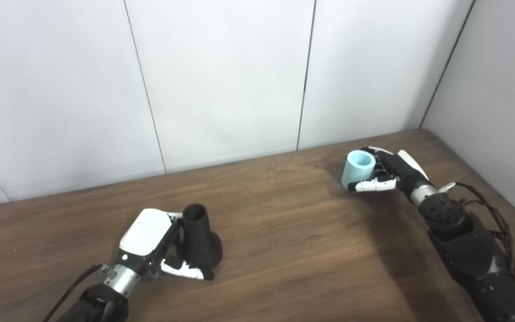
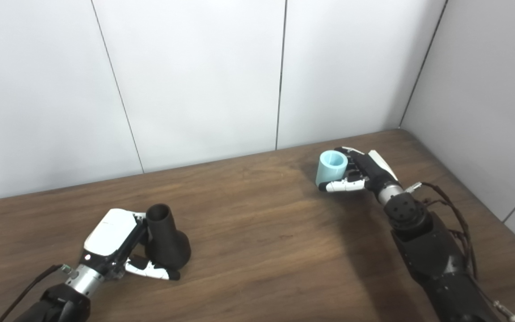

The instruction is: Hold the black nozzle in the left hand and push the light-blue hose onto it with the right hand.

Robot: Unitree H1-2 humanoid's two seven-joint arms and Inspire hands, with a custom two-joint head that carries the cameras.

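Note:
The black nozzle [image 1: 200, 239] stands on the wooden table [image 1: 284, 232] at the front left, its flared base down and its open narrow neck up. My left hand [image 1: 152, 243] is wrapped around the nozzle from the left, with the thumb in front of its base. At the back right the light-blue hose piece [image 1: 356, 169], a short open tube, stands upright on the table. My right hand [image 1: 385, 173] is closed around the hose from the right, thumb in front of it. The two pieces are far apart.
White wall panels rise behind the table, and a side wall closes in on the right. Bare wood lies between the two hands. Loose cables [image 1: 485, 201] run along my right forearm.

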